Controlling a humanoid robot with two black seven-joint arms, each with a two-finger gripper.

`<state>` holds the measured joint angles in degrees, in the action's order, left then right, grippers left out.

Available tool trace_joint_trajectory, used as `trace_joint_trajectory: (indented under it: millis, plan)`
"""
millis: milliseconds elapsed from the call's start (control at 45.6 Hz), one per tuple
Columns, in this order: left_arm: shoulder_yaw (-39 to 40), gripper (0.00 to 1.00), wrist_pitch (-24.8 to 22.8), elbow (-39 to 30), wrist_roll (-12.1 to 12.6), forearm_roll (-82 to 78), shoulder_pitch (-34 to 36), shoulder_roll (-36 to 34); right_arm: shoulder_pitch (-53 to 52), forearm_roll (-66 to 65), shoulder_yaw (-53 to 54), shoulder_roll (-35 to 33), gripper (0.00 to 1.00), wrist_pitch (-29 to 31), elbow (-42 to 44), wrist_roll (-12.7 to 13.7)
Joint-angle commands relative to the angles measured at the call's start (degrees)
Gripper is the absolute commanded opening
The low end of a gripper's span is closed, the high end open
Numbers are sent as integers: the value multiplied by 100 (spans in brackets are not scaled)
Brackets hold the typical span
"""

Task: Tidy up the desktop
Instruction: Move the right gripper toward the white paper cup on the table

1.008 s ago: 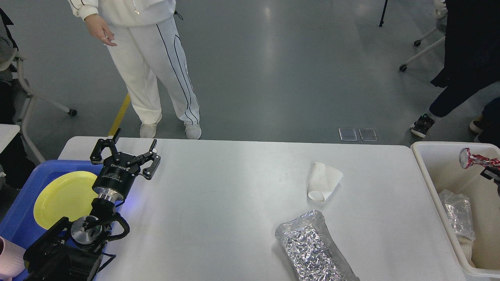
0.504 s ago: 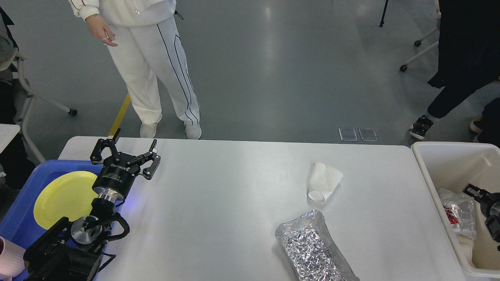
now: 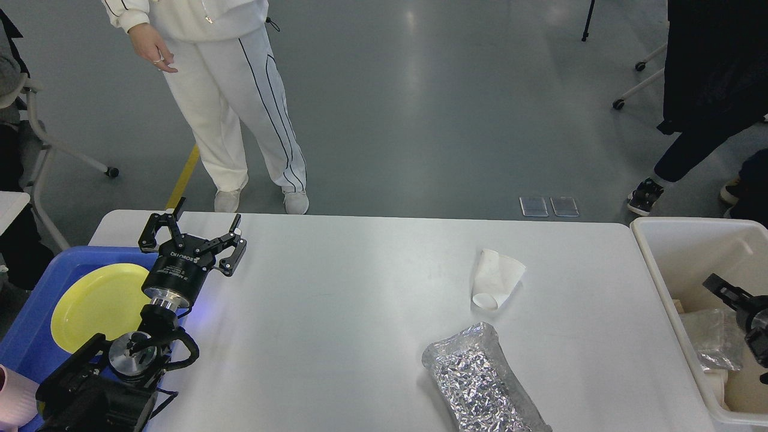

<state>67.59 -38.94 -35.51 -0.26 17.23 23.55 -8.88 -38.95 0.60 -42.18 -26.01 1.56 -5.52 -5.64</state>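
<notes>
The white desktop carries a crumpled white paper cup lying on its side right of centre. Nearer the front edge lies a silver foil bag. My left gripper stands open and empty at the desktop's far left, beside the blue tray. My right gripper shows only partly at the right edge, over the beige tub. One of its fingers is splayed out and nothing is held in it.
A yellow plate lies in the blue tray, with a pink cup at its near corner. Crumpled clear wrap sits in the tub. A person in white stands beyond the far edge, and others stand at the right.
One second ago my right gripper held a red and silver can above the tub. It let go, dropped lower, and the can no longer shows. The left arm has not moved.
</notes>
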Motion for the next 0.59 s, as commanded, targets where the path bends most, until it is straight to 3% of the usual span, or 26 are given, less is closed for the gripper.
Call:
trace_joint_trajectory:
  millis: [0,131,285,570]
  plan:
    - [0,96,0,0,0,0,0,0,-761,-7,8,-316,100,11,-660,10]
    - [0,96,0,0,0,0,0,0,-1912,-69,-71,-563,100,63,-1828,19]
    - [0,96,0,0,0,0,0,0,-3239,-200,-360,-967,100,274,-3849,10]
    - [0,96,0,0,0,0,0,0,-5544,-1080,-1653,-897,100,494,-7295,-16]
